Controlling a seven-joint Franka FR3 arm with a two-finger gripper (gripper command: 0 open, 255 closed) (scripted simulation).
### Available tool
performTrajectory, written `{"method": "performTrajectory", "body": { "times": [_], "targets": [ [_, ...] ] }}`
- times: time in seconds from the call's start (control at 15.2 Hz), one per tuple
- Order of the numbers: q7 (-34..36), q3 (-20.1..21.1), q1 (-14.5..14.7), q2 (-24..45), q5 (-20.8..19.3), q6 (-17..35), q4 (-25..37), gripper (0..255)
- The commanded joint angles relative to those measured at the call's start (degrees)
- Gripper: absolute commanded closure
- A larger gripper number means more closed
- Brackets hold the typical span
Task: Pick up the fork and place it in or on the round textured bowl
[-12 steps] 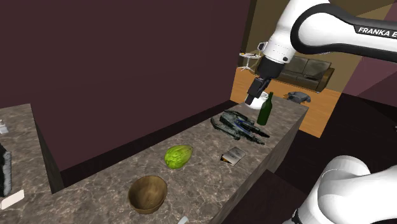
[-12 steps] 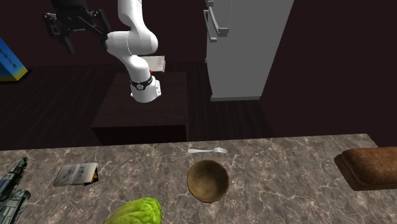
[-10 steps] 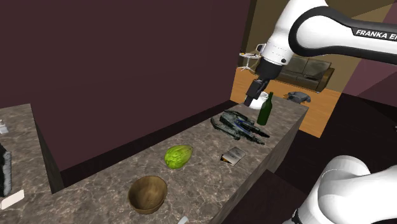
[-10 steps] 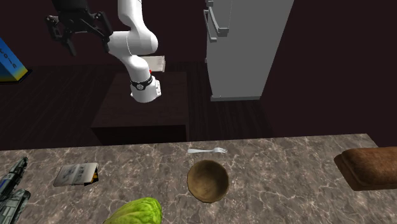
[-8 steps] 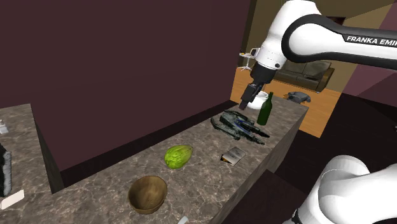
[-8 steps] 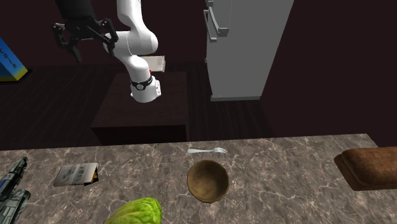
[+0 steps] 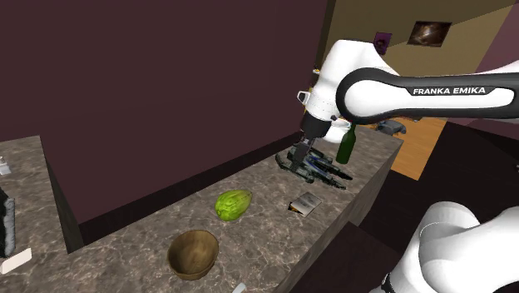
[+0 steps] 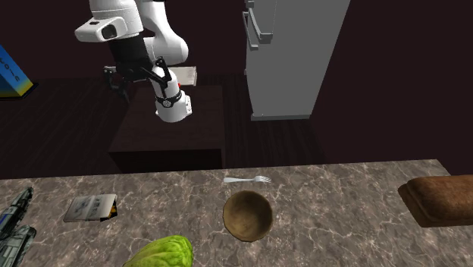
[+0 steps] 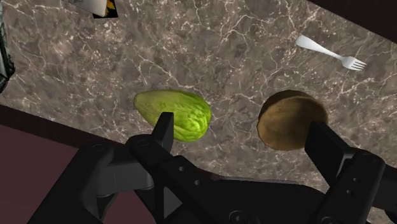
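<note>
You have a mottled stone counter [image 7: 266, 187] running from seven o'clock toward two o'clock in the shoulder view, backed by a dark maroon wall [image 7: 166, 75]. Past its far end, at about three o'clock, an orange wooden floor [image 7: 420, 151] lies below a tan wall [image 7: 466, 42] with a framed picture [image 7: 428, 32] at one o'clock — the brightest corner. In the second exterior view a tall grey cabinet [image 8: 292, 61] with a bar handle stands at one o'clock on a dark floor [image 8: 364, 136].
</note>
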Motion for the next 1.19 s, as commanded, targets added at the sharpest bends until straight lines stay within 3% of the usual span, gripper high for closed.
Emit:
{"method": "performTrajectory", "body": {
  "times": [0.0,0.66,1.12],
  "targets": [
    [-0.60,1.20,1.33,2.33,0.48,3.71,-1.31,0],
    [-3.40,7.06,7.06,15.76,1.52,21.07,-5.53,0],
    [-3.68,11.67,9.63,28.06,-0.73,32.86,-5.43,0]
  ]
}}
